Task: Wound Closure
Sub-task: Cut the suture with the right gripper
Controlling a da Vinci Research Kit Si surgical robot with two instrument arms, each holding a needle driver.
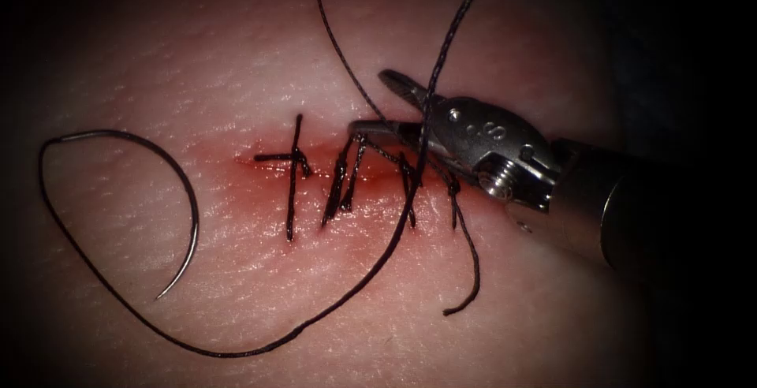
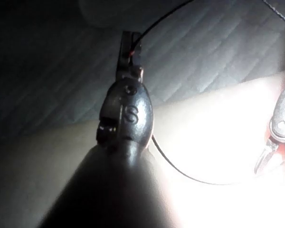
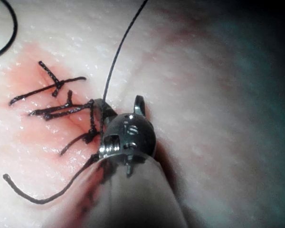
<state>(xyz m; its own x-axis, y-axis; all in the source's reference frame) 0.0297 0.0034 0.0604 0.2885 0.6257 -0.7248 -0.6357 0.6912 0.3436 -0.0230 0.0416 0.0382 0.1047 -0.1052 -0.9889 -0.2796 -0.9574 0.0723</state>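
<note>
While I've got the endoscope feed up, my right tool [image 1: 378, 104] sits at the right end of the cut [image 1: 347, 169], coming in from the right of the frame. Its jaws are spread apart, one pointing up-left, the other lying low over the stitches, and they hold nothing. A strand of thread [image 1: 236, 351] runs between them on its way up out of the top of the frame.

Needle's [image 1: 162, 163] free, lying flat on the tissue [image 1: 552, 309] at the left of the frame, well to the left of the cut, not in the tissue at all. Its point faces down. Thread leaves its blunt end at far left, sweeps along the bottom of the frame, then climbs through the wound line to the top.

Several dark stitches [image 1: 293, 179] cross the cut, with red fluid [image 1: 260, 199] around them. A loose thread tail [image 1: 471, 277] hangs off the rightmost stitch toward the lower right.

Over on the left wrist camera, my left tool [image 2: 129, 47] is up off the tissue with its jaws pinched on the thread, which trails away from the tip. Right wrist camera shows the right tool's open jaws right by the rightmost stitches.
</note>
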